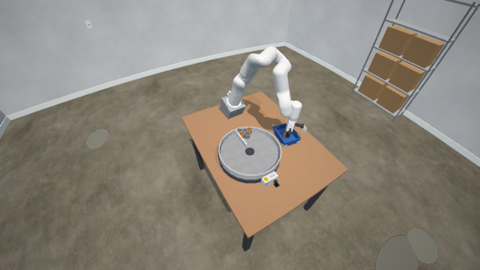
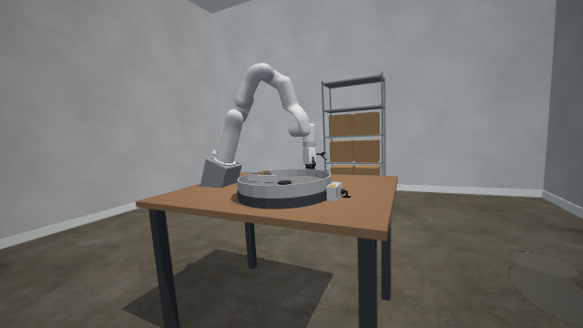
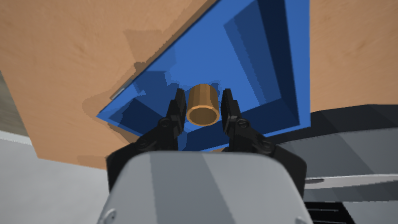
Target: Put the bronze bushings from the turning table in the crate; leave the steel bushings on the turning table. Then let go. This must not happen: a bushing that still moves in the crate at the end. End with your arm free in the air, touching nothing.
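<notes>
My gripper (image 1: pixel 288 133) (image 2: pixel 311 165) (image 3: pixel 203 98) reaches down into the blue crate (image 1: pixel 279 131) (image 3: pixel 270 65) at the right of the turning table (image 1: pixel 262 157) (image 2: pixel 282 189). A bronze bushing (image 3: pixel 202 106) sits between the fingers in the wrist view. A narrow gap shows on each side of it, so the fingers stand open off it. A small cluster of bronze bushings (image 1: pixel 243 133) and steel bushings (image 1: pixel 247 133) lies at the table's far rim, next to a white bar (image 1: pixel 241 138).
A white control box (image 1: pixel 268 179) (image 2: pixel 333 191) sits at the turning table's front edge. The arm's grey base (image 1: pixel 232 108) stands at the back of the wooden table (image 1: pixel 300 180). A shelf with cardboard boxes (image 1: pixel 405 64) (image 2: pixel 355 128) stands by the far wall.
</notes>
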Robot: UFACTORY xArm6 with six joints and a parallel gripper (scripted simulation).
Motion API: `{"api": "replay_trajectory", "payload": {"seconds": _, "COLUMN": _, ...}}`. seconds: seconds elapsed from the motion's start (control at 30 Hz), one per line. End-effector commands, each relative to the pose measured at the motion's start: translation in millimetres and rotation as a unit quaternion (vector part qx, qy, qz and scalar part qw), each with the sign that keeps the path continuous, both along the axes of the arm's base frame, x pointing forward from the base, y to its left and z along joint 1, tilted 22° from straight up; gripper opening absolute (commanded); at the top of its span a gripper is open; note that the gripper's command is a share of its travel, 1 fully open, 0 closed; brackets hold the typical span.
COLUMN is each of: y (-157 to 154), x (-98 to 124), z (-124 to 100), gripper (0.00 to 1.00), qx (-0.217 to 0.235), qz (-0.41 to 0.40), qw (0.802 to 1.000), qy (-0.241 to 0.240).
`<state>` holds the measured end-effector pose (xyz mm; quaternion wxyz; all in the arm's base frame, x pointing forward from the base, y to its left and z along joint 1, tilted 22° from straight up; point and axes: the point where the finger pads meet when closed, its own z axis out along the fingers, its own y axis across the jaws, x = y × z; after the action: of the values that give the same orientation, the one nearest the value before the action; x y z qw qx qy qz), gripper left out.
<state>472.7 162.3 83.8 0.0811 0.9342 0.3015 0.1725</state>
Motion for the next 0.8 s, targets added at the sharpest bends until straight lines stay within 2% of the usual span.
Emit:
{"api": "replay_trajectory", "payload": {"seconds": 0.0, "y": 0.6, "x": 0.9, "z": 1.5, "gripper": 0.48, "qx": 0.001, "qz": 0.000, "qw": 1.000, "qy": -0.002}}
{"api": "replay_trajectory", "payload": {"seconds": 0.57, "y": 0.6, "x": 0.7, "z": 1.9, "gripper": 0.48, "qx": 0.001, "qz": 0.000, "qw": 1.000, "qy": -0.002}}
{"api": "replay_trajectory", "payload": {"seconds": 0.77, "y": 1.0, "x": -2.5, "z": 9.9, "gripper": 0.48, "qx": 0.001, "qz": 0.000, "qw": 1.000, "qy": -0.002}}
